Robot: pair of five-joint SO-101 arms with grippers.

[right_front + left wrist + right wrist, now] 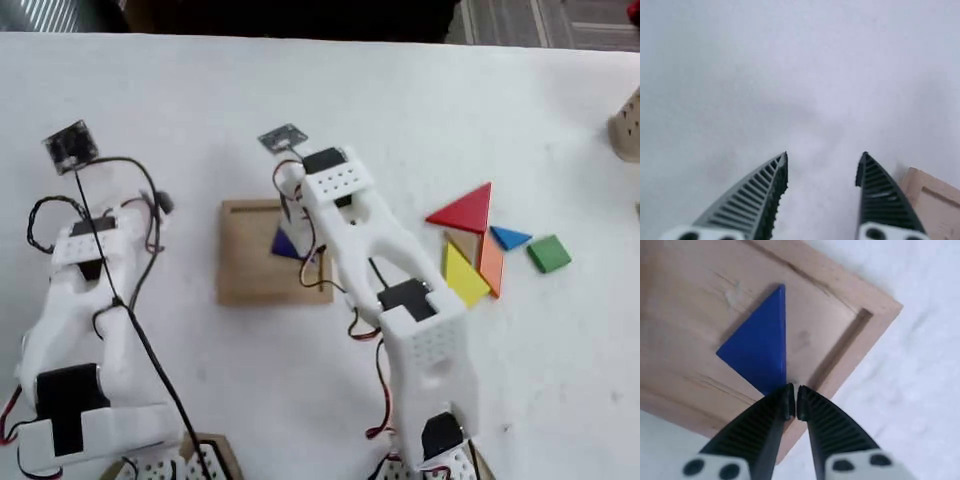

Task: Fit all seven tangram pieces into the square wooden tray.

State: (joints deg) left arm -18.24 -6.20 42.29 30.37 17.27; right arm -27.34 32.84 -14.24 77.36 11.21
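- Blue triangle (pixel 757 350) lies flat inside the square wooden tray (pixel 840 277), one corner near the tray's inner corner.
- Right end effector (pixel 792 400): jaws closed, tips at that corner of the triangle; whether they pinch it, cannot tell.
- Step, judged: seating the first piece; six remain.
- Next calls for fetching from the cluster on the table (pixel 400 90): red triangle (pixel 465 210), yellow triangle (pixel 463 275), green square (pixel 548 253).
- Left end effector (pixel 822 170): open, over bare table beside the tray.
- No legible writing.

Left end effector (pixel 822 172) agape over table (pixel 790 75), tray corner (pixel 932 200) beside.
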